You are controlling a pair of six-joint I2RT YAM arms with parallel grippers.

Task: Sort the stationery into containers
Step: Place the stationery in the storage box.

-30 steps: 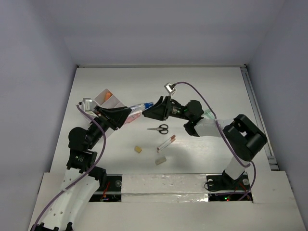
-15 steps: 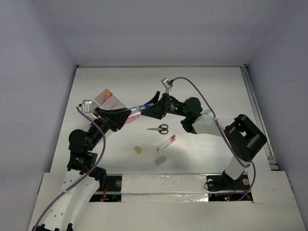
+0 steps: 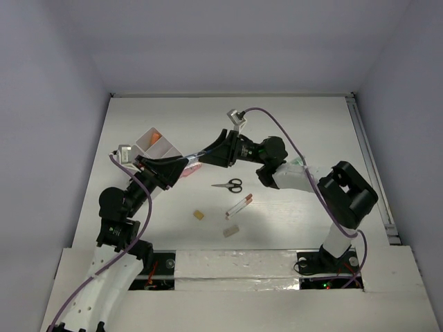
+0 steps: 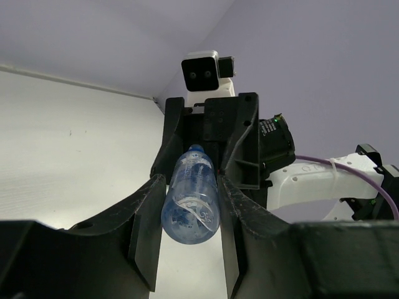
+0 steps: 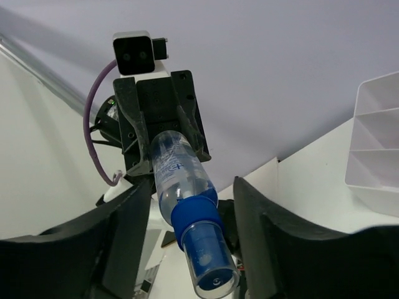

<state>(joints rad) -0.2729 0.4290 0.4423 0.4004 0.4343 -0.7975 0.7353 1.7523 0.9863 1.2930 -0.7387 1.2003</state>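
A clear bottle with a blue cap (image 3: 196, 155) hangs in the air between my two grippers. My left gripper (image 3: 183, 164) is shut on its clear end; its fingers press both sides in the left wrist view (image 4: 190, 187). My right gripper (image 3: 210, 153) is open, its fingers standing apart on either side of the blue cap (image 5: 194, 215). The white compartment tray (image 3: 163, 149) lies at the back left with a small orange piece (image 3: 157, 135) in it. On the table lie black-handled scissors (image 3: 229, 185), thin pens (image 3: 239, 205), a yellow block (image 3: 199, 216), a beige block (image 3: 231, 231) and a pink piece (image 3: 193, 168).
The tray's corner shows at the right edge of the right wrist view (image 5: 377, 143). Both arms meet over the table's left-centre. A purple cable (image 3: 291, 138) loops above the right arm. Walls close the table on three sides.
My right gripper has moved left and slightly back, sliding its open fingers around the bottle's blue cap. The left gripper has kept hold of the bottle, nearly still.
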